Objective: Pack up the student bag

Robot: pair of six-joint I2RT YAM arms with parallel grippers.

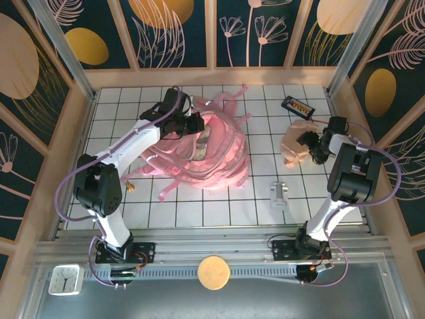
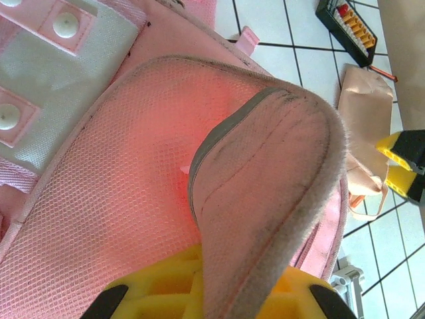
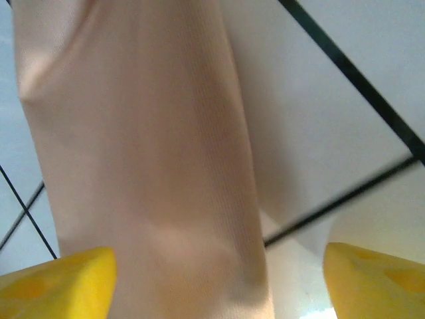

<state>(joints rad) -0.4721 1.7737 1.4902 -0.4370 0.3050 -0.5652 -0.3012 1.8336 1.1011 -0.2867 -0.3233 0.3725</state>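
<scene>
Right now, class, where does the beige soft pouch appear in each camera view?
Top external: beige soft pouch right of centre, on the tiled table.
Left wrist: upper right, beyond the pink backpack.
Right wrist: close up at centre, straddled by the right pincer.
Shared landmark: the table's dark grid lines.

Beige pouch (image 1: 291,141), black case (image 1: 297,105), white clip (image 1: 279,193), clock (image 1: 65,279), white tiled table (image 1: 219,212)

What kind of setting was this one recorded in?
Probably a staged robot test cell, not a real classroom: a white gridded tabletop, decorated wall panels boxing it in, and a left arm and right arm bolted to a metal rail.
</scene>
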